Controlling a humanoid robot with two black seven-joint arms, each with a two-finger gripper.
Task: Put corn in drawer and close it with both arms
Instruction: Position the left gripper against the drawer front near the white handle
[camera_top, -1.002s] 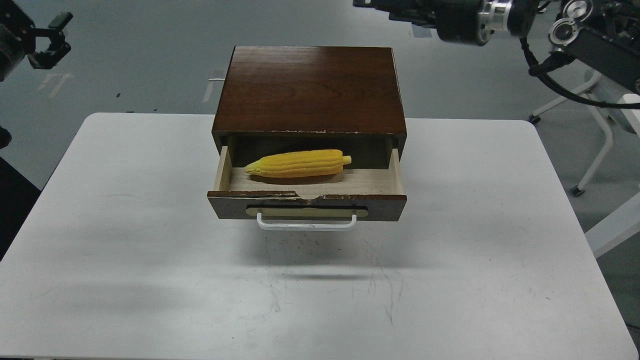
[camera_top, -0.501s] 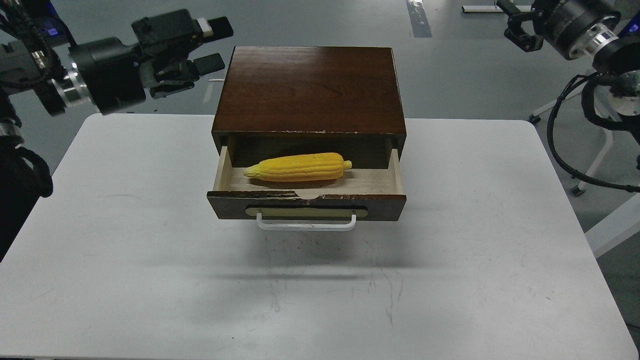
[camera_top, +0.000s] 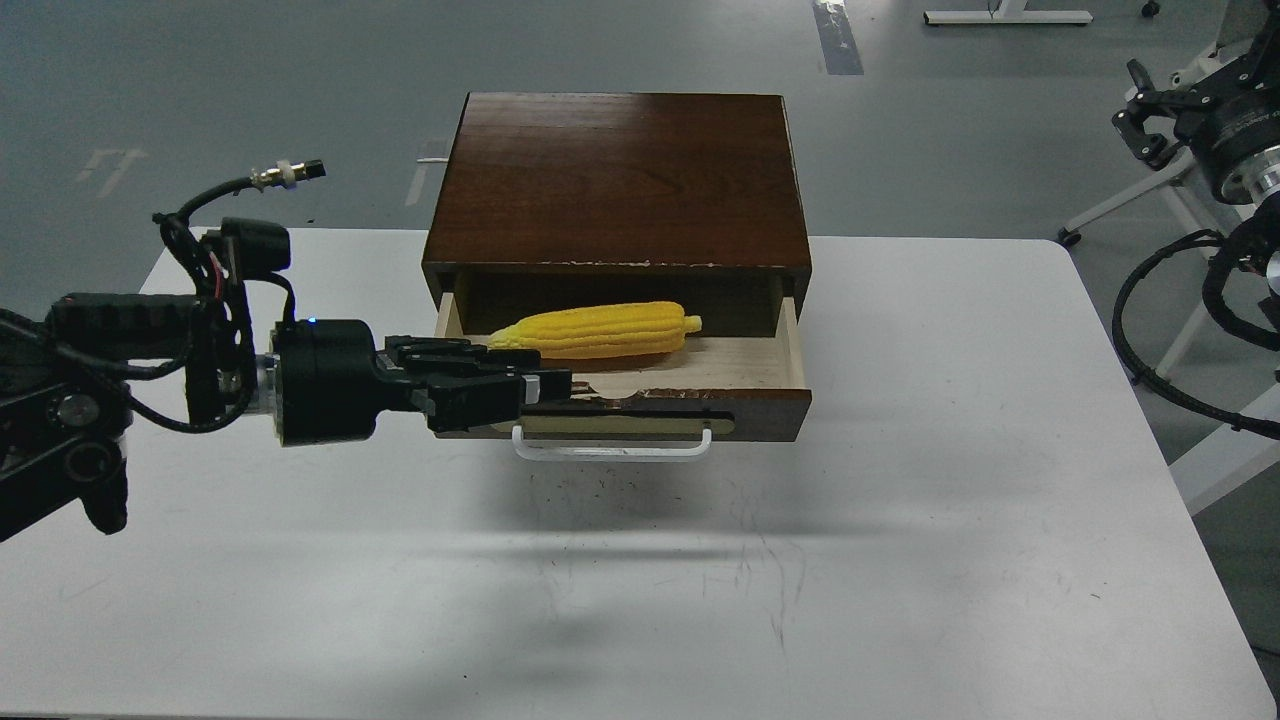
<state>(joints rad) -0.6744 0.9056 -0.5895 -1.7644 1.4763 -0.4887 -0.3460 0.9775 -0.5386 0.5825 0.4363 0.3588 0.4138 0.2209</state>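
The drawer of a dark brown wooden cabinet stands pulled open, with its white bar handle toward me. The yellow corn lies on its side inside the drawer, tip to the left. My left gripper reaches in from the left at drawer height. Its two fingers are closed together and empty, and they lie across the left part of the drawer's front, hiding it. My right gripper is open and empty, raised far off at the upper right, beyond the table's edge.
The cabinet stands at the back middle of a white table. White frame legs stand on the grey floor to the right, next to my right arm's cables.
My left arm has swung down from the upper left to the drawer's front left. My right gripper has moved further right and lower. The corn and drawer have not moved.
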